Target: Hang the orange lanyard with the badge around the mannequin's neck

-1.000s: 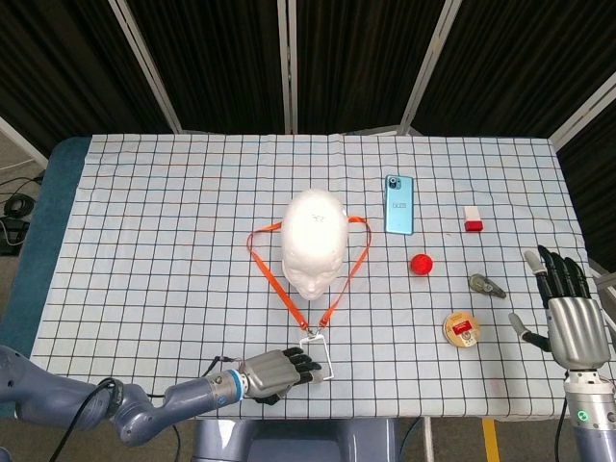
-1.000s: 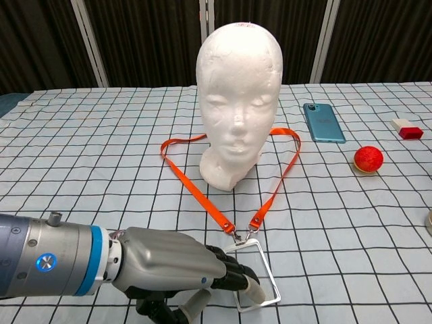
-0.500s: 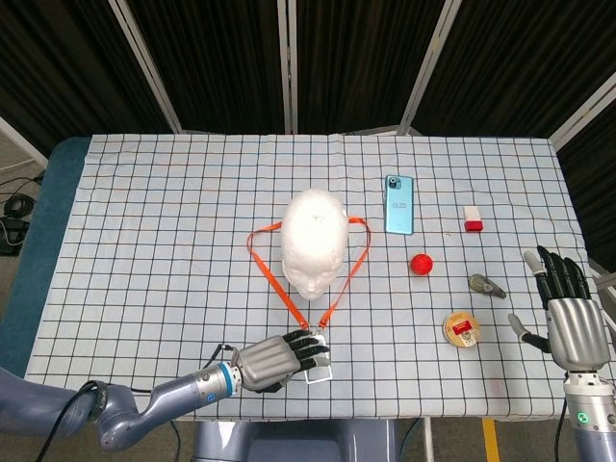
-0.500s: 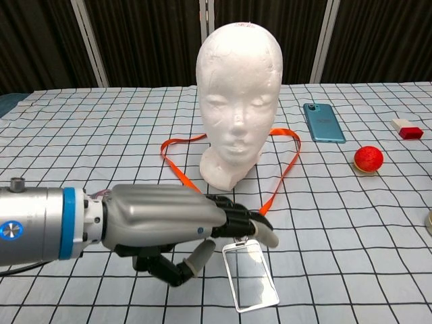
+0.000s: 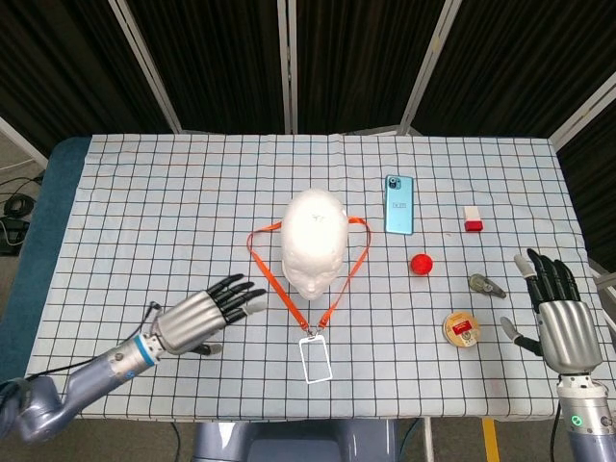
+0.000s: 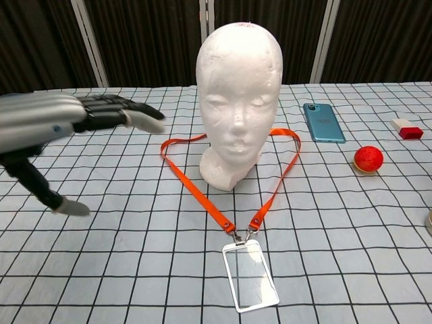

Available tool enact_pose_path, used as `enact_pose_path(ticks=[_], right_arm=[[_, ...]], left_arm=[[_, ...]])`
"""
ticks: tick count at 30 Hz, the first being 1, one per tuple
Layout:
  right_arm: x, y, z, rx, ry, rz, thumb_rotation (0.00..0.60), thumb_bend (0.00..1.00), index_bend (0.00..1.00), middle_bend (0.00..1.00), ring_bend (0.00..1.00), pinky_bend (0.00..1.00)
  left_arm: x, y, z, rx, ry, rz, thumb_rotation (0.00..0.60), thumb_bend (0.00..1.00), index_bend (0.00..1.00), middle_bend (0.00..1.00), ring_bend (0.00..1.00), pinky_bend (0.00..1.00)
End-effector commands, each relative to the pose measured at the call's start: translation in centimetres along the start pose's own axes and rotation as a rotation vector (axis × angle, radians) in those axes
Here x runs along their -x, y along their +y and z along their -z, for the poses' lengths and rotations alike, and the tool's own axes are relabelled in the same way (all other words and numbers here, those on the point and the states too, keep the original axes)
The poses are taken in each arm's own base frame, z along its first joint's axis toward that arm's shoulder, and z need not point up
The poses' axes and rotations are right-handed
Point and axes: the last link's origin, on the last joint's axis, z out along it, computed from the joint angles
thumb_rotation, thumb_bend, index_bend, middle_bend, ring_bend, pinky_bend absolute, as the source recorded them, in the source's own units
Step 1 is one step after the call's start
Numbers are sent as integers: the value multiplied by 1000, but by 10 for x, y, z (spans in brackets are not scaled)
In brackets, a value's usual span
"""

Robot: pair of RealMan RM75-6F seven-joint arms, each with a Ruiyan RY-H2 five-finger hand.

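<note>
The badge (image 6: pixel 250 275) lies flat at the near edge of the table (image 5: pixel 144 221) — a clear, stiff sleeve, probably light and slick, best taken by its rim or at the metal clip. From it the orange lanyard (image 6: pixel 196 191) runs away in two straps that pass either side of the mannequin (image 6: pixel 238 94) and loop behind its base; soft ribbon, limp, likely to sag, so a pinch on the strap near the clip looks surest. The left hand (image 5: pixel 205 313) hovers left of the straps, fingers spread, holding nothing, touching nothing. The right hand (image 5: pixel 557 316) is raised at the table's right edge — open too, empty.
</note>
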Motion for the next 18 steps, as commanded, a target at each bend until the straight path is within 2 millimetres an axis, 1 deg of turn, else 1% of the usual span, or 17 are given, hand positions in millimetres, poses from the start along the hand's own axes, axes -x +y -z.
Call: enact_pose_path(ticks=[1,2,5,8,13,15,18], right_arm=[[0,-4,1,-10,0,-4,600,185,52,0,0,0],[0,-4,1,-11,0,-5,600,185,52,0,0,0],[1,-8,3,-22,-2,-10,600,185,51,0,0,0],[1,-10,4,-29,-4,-12,600,185,51,0,0,0],[0,-12,5,-37,-6,-15,600,184,51,0,0,0],[0,-12,6,-40,-5,-18,600,184,51,0,0,0],[-2,-13,7,-45,-5,-24,600,183,53,0,0,0]], left_arm=[[-16,-28,39,-133,41,1,600,0,0,0,0,0],[-19,-33,45,-168,47,0,600,0,0,0,0,0],[-29,-58,73,-379,66,28,600,0,0,0,0,0],[-33,-67,89,-521,73,57,600,0,0,0,0,0],[-36,-69,113,-693,109,62,600,0,0,0,0,0],[-33,-64,122,-743,113,57,600,0,0,0,0,0],[-28,-56,129,-781,98,17,600,0,0,0,0,0]])
